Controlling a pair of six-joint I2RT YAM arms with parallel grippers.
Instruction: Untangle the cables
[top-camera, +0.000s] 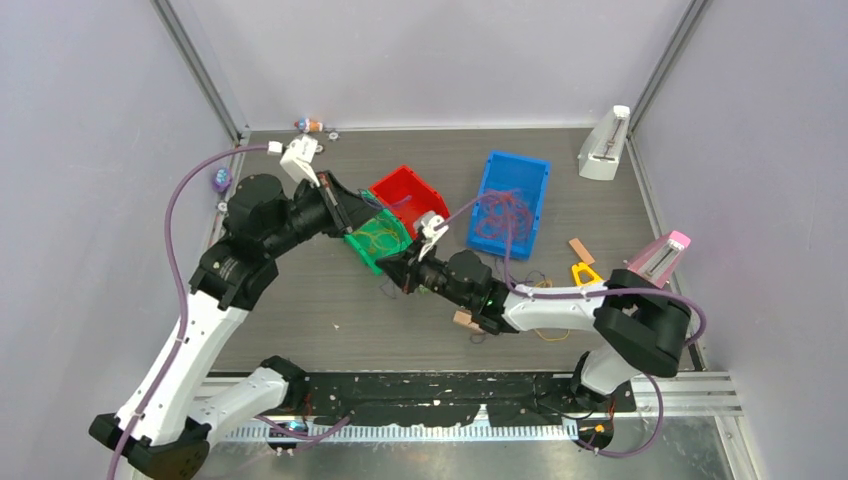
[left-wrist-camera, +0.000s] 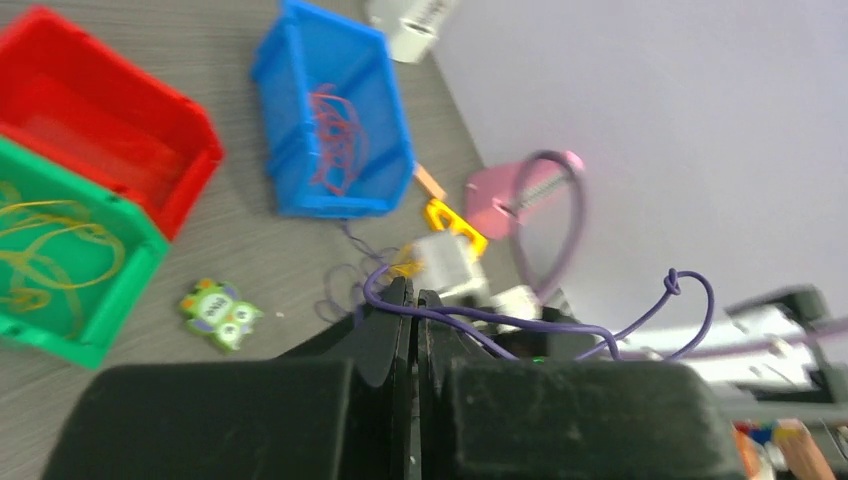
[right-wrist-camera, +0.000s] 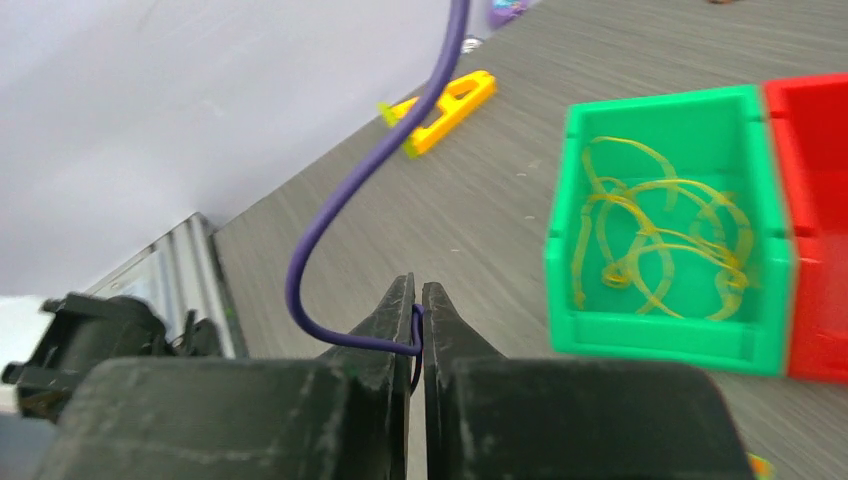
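The left arm rises from its base at the near left, folds at the elbow and reaches right and far, ending with the left pincer (left-wrist-camera: 415, 295) above the green bin (top-camera: 362, 252); its jaws are pressed together on a dark purple cable (left-wrist-camera: 675, 283), which leaves the fingertips in a small loop and runs off to the right past a knot. The right arm stretches low and nearly level from its base at the near right towards the left, so that the right pincer (right-wrist-camera: 418, 290) sits just near of the green bin; its jaws are also closed tight, pinching a dark purple strand that bends sharply at the tips and climbs away up and to the far side. Whether both arms hold the same strand cannot be told. The yellow cables (right-wrist-camera: 660, 240) lie coiled inside the green bin; the orange-red cables (top-camera: 500, 215) lie in the blue bin (top-camera: 530, 170) further right; the red bin (top-camera: 400, 185) touches the green one on its far side; some loose purple strands (left-wrist-camera: 340, 285) lie on the grey tabletop (top-camera: 300, 320) near the blue bin.
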